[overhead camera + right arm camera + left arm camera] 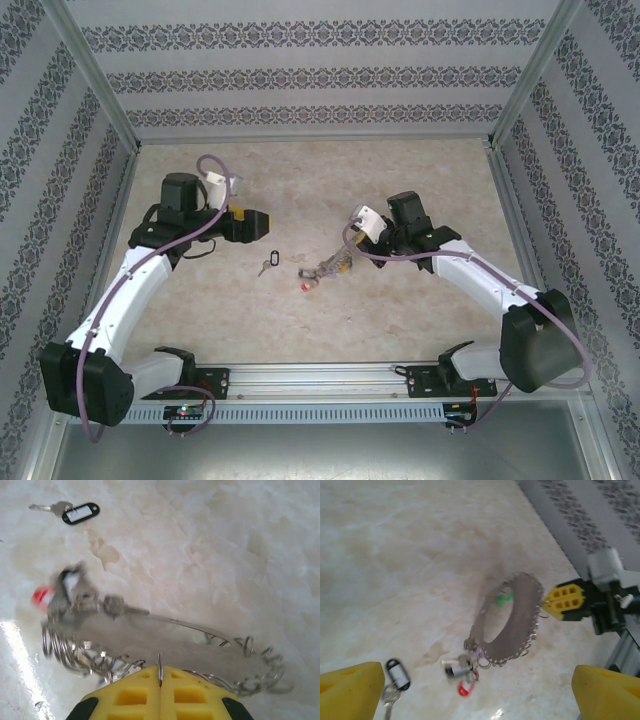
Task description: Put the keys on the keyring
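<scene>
While right claw [160, 674] pinches the keyring [524, 611] upright over the desk [420, 190], black-tagged key [265, 264] lies flat just beside the spread left claw [253, 226], nearer that arm. The ring sits beyond it, rightward.

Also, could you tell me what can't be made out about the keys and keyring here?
Right wrist: the keyring is blurred, and its near edge is hidden behind the right gripper.
Left wrist: the black-tagged key runs off the bottom edge beside the left finger.
Top: the ring's keys are too small to count.
</scene>
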{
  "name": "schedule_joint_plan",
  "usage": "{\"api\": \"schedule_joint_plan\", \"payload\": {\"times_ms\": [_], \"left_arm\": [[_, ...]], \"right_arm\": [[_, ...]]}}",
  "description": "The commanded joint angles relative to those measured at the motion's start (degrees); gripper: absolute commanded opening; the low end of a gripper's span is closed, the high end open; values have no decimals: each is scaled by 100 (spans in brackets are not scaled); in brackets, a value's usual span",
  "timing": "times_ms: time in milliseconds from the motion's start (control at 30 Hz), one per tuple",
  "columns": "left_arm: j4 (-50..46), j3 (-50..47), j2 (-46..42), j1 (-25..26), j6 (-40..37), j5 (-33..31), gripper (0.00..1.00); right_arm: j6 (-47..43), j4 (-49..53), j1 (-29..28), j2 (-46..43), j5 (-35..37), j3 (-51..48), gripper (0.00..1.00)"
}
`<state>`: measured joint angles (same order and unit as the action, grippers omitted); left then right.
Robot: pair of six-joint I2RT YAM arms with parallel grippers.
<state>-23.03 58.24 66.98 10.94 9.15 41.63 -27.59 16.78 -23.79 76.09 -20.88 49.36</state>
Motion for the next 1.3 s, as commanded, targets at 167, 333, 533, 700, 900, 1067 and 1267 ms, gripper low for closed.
{"api": "schedule_joint_plan", "payload": {"times_ms": [167, 333, 533, 700, 900, 1067, 1267], "left_arm": [[1109, 239, 301, 897, -306, 432, 93], [1492, 294, 601, 1393, -886, 925, 90], [1194, 530, 971, 1756, -1887, 1435, 81], [1192, 348, 932, 2067, -2785, 1295, 74], [1414, 264, 974, 2334, -2884, 928, 68], [2192, -220, 813, 2539, -3243, 904, 55], [1738, -95, 875, 2697, -3609, 790, 48]], "right_arm": [[293, -510, 134, -713, -1029, 19, 0], [348, -747, 249, -1131, -1614, -146, 0], [270, -798, 423, -1412, -2838, -219, 0], [-19, -643, 359, -1489, -3405, -284, 0], [-238, -597, 294, -1629, -3446, -356, 0], [-570, -396, 90, -1716, -3376, -318, 0], [-773, -317, 0, -1616, -3390, -201, 0]]}}
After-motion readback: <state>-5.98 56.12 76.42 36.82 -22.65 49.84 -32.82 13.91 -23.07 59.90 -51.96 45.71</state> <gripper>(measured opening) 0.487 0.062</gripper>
